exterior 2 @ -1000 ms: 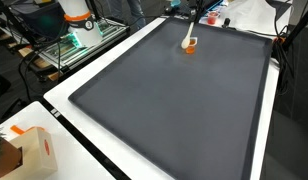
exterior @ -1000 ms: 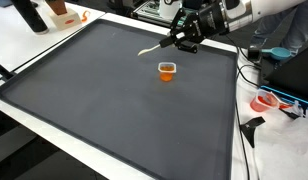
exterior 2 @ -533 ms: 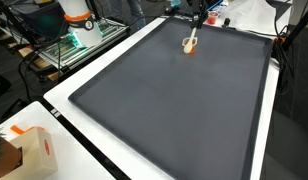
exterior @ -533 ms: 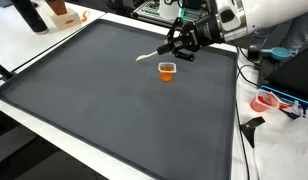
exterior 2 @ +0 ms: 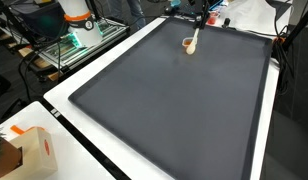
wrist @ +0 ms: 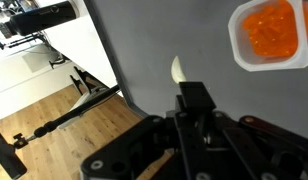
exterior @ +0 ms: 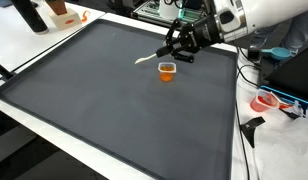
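Now the black Robotiq gripper (exterior: 177, 47) sits slightly lower and nearer the small clear plastic cup of orange filling (exterior: 167, 70) than a second ago, and has hardly shifted in the last half second. Its fingers (wrist: 194, 98) are clenched on the handle of a white plastic spoon (exterior: 152, 55). The spoon's bowl hangs just beside that cup, not inside it. The cup stands upright on the dark grey mat (exterior: 84, 100) covering the surface.

Mat (exterior: 104, 100): dark grey, covers most of the worktop.
Cardboard box (exterior 2: 24, 152): on a separate white table next to the worktop.
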Tool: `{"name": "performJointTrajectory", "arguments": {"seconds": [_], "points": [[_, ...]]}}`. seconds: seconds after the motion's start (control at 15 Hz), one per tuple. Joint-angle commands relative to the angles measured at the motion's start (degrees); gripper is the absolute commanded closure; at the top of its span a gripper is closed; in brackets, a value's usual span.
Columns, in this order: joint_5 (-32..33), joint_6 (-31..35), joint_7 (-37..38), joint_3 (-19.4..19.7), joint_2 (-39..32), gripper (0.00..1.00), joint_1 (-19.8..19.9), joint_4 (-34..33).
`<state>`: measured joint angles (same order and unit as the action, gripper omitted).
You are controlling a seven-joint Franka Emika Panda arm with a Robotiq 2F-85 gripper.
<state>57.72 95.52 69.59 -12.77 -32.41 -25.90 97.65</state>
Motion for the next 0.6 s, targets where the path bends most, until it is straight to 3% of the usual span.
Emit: {"name": "performJointTrajectory", "arguments": {"seconds": [0.0, 0.53], "points": [[-0.16, 5.02, -3.08, -0.18, 2.18, 0.97, 1.74, 2.06], [-1.99, 11.96, -6.26, 0.10, 7.12, 0.97, 4.54, 5.22]]}}
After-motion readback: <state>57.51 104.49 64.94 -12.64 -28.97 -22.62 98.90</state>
